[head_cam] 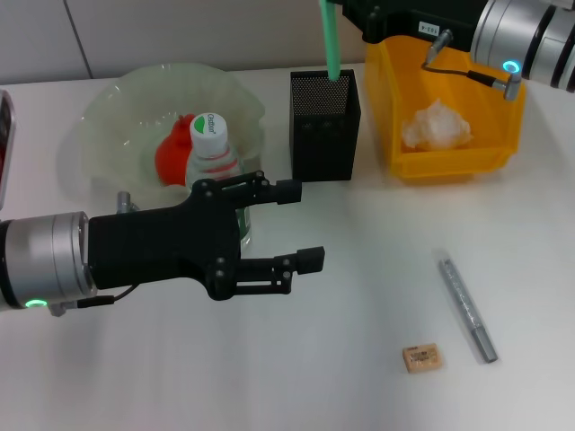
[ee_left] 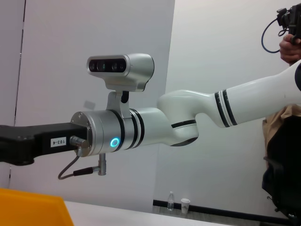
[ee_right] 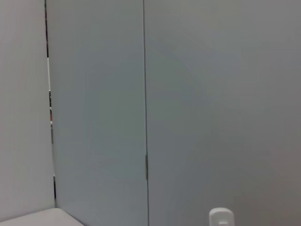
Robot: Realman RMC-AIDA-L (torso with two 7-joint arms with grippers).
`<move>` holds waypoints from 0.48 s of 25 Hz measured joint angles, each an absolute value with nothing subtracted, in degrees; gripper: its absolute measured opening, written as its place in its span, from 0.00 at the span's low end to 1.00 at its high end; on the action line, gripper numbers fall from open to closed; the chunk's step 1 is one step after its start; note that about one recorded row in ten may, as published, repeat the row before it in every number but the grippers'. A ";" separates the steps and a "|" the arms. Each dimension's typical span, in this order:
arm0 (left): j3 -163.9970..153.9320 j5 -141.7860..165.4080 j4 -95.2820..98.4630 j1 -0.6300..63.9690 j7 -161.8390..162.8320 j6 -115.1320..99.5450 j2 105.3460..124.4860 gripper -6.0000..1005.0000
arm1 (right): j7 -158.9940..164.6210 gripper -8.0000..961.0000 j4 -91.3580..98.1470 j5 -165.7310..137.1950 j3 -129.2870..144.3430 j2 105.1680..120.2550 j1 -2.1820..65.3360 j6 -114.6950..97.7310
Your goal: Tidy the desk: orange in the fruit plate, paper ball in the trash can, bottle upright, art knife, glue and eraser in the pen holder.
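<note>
My left gripper (head_cam: 301, 224) is open and empty, high over the table in front of the fruit plate (head_cam: 108, 117). Just behind its palm the bottle (head_cam: 211, 148) stands upright, its lower part hidden. The orange (head_cam: 172, 151) lies in the pale green plate. At the top edge my right gripper (head_cam: 359, 11) holds the green glue (head_cam: 331, 40) nearly vertical, its lower end dipping into the black mesh pen holder (head_cam: 323, 130). The paper ball (head_cam: 436, 126) rests in the yellow trash can (head_cam: 449, 163). The grey art knife (head_cam: 465, 307) and tan eraser (head_cam: 421, 357) lie on the table at the front right.
The left wrist view shows my right arm (ee_left: 188, 115) against a white wall and a corner of the yellow bin (ee_left: 28, 207). A dark object (head_cam: 4, 135) sits at the table's far left edge. The right wrist view shows mostly wall panels.
</note>
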State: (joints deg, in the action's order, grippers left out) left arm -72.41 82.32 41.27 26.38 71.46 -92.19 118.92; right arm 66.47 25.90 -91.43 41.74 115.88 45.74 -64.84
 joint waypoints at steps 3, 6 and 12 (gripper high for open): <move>-72.44 82.33 41.08 26.38 71.37 -92.20 118.92 0.81 | 66.45 0.06 25.84 -91.40 41.75 116.24 45.74 -64.48; -72.48 82.33 41.05 26.38 71.37 -92.20 118.92 0.81 | 66.36 0.06 25.74 -91.39 42.03 116.81 45.83 -63.82; -72.52 82.36 40.95 26.15 70.84 -92.20 118.91 0.81 | 65.85 0.06 25.33 -91.39 41.98 117.44 45.81 -63.30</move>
State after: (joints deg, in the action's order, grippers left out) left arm -72.51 82.36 40.95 26.15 70.84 -92.19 118.91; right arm 65.85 25.33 -91.40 41.98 117.44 45.81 -63.30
